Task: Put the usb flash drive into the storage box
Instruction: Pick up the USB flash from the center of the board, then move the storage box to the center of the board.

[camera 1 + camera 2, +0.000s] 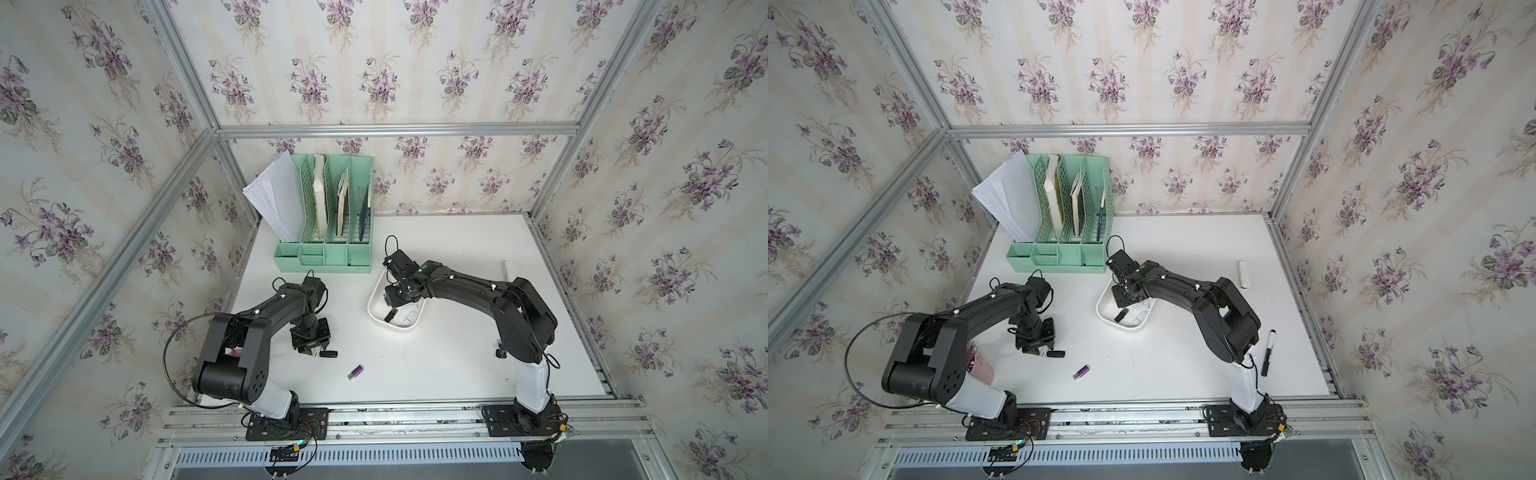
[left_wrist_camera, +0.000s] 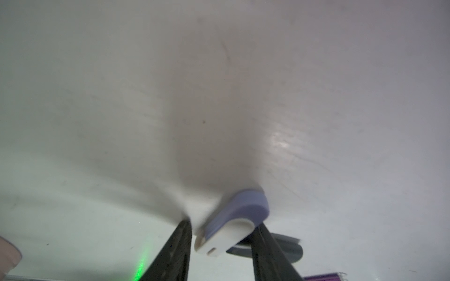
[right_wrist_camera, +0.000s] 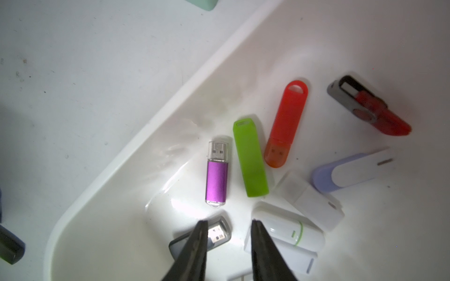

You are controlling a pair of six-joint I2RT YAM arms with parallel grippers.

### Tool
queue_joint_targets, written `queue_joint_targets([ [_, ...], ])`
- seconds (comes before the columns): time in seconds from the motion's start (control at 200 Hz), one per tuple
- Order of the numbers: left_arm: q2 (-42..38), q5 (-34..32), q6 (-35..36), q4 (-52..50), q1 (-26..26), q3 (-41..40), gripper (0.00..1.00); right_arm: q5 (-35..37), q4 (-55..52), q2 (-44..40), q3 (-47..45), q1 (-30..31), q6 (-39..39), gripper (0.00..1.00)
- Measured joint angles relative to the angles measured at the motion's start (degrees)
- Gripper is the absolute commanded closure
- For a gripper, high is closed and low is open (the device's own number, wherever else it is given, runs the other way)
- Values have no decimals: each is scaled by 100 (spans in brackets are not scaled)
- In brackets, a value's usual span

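Jaws of the left tool [image 1: 315, 352] stand on either side of a white-and-lavender usb flash drive [image 2: 226, 233] lying flat on the desk [image 1: 436, 365], well apart from the storage box [image 1: 394, 328] on the side toward the left arm's base. They sit so close against it that I cannot tell whether they pinch it, and the low straddle looks meant to take it across its narrow width. The right tool [image 3: 229, 222] hangs over the storage box, jaws apart and empty above the other drives [image 3: 250, 155] inside, which keeps it clear of the left arm's work.

Bright, even top views; left wrist view motion-blurred; glare inside storage box [image 3: 243, 73].
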Motion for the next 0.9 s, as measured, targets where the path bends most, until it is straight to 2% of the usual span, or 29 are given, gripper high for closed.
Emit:
queue_joint_targets([
  [0.445,63,24,-4,39,-114,35,77,122,-2,-420,-361,-7,4,66],
  [0.599,48,-50,-2,-4,-114,57,80,195,-11,-564,-422,-83,26,65],
  [0.724,-13,-146,0,-74,-114,179,80,273,-44,-684,-459,-289,129,62],
  [0.899,-284,-210,7,-424,-114,632,81,378,-52,-754,-404,-881,175,61],
])
